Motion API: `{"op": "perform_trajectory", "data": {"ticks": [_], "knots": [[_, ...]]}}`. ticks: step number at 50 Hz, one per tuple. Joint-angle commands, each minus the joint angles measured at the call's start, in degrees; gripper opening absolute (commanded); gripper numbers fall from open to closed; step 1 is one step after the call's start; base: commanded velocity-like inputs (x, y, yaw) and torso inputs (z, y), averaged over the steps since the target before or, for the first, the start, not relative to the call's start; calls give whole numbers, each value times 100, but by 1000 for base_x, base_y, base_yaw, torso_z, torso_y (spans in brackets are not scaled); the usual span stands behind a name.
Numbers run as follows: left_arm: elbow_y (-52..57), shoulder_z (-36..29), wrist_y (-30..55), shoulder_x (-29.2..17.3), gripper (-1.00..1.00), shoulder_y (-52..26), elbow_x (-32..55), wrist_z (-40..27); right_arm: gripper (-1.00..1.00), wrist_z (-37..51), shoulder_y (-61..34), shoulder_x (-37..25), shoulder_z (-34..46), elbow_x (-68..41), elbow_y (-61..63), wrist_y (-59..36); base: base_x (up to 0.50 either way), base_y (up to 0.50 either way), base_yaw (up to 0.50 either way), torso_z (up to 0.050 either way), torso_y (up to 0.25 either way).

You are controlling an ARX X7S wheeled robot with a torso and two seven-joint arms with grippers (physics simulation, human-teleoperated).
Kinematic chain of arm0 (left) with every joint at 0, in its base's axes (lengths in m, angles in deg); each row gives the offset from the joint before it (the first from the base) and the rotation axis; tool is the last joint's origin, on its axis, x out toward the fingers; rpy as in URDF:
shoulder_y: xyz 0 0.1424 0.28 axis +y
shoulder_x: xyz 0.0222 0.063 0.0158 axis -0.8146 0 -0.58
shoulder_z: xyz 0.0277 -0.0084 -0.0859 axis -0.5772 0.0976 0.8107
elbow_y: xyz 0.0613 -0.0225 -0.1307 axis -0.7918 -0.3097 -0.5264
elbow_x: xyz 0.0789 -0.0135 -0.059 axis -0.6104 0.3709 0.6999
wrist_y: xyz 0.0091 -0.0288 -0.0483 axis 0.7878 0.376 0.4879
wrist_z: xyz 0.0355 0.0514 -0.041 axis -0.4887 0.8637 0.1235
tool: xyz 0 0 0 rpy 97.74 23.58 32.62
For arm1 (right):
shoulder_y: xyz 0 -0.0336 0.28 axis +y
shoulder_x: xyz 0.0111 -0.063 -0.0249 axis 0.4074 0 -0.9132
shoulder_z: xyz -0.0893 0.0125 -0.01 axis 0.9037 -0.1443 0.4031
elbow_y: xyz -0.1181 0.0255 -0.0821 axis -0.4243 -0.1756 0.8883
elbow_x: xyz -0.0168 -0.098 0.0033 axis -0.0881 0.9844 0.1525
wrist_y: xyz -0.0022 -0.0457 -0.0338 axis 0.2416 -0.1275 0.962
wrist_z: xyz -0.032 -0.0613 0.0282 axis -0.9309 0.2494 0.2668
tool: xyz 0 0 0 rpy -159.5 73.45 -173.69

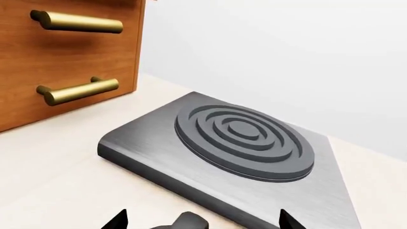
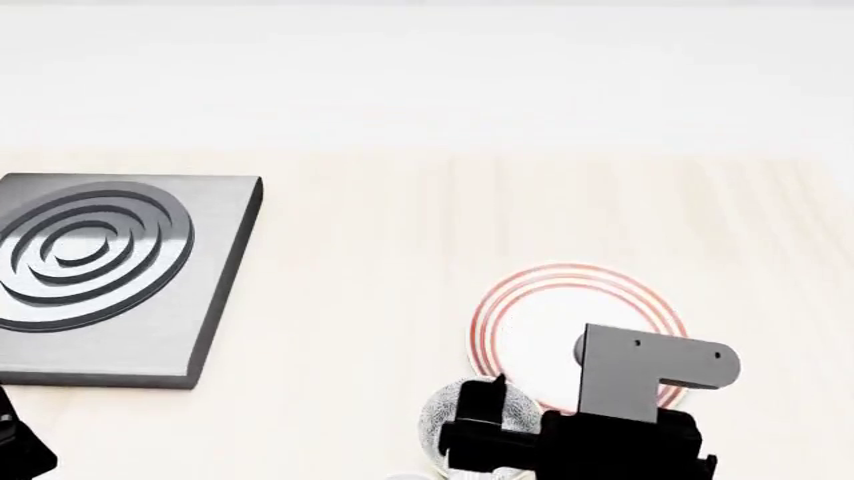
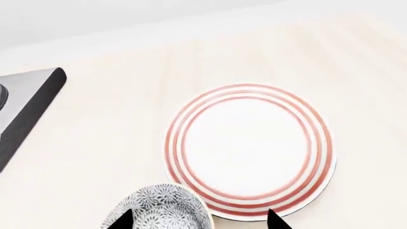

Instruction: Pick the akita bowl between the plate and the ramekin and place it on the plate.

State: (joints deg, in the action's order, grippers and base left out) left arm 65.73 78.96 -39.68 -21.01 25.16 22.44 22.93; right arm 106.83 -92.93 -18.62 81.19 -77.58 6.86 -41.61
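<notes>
The akita bowl (image 3: 159,210), white with a fine grey-black pattern, stands on the pale counter right beside the plate (image 3: 248,152), a flat white round with thin red rings. My right gripper (image 3: 198,220) hangs open just above them. One fingertip is over the bowl's inside and the other is past the plate's near rim. In the head view my right arm hides most of the bowl (image 2: 445,412) and the near part of the plate (image 2: 561,300). My left gripper (image 1: 202,222) is open by the hob plate, far from the bowl. The ramekin's rim just shows at the head view's bottom edge.
A grey hob plate (image 2: 94,270) with raised rings lies at the counter's left, also seen in the left wrist view (image 1: 241,143). A wooden cabinet (image 1: 64,57) with brass handles stands to the left of it. A light wall runs along the counter's back.
</notes>
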Motion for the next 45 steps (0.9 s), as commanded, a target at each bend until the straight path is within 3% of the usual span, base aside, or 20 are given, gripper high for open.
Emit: {"op": "perform_trajectory", "data": {"ticks": [1, 45], "knots": [[-36, -15, -23, -8, 100, -13, 12, -5, 100, 75, -168, 87, -146, -93, -424, -78, 0, 0, 0, 0, 0], [-85, -72, -71, -50, 100, -28, 57, -45, 100, 104, -636, 246, -352, -460, -1591, -242, 0, 0, 0, 0, 0]]}}
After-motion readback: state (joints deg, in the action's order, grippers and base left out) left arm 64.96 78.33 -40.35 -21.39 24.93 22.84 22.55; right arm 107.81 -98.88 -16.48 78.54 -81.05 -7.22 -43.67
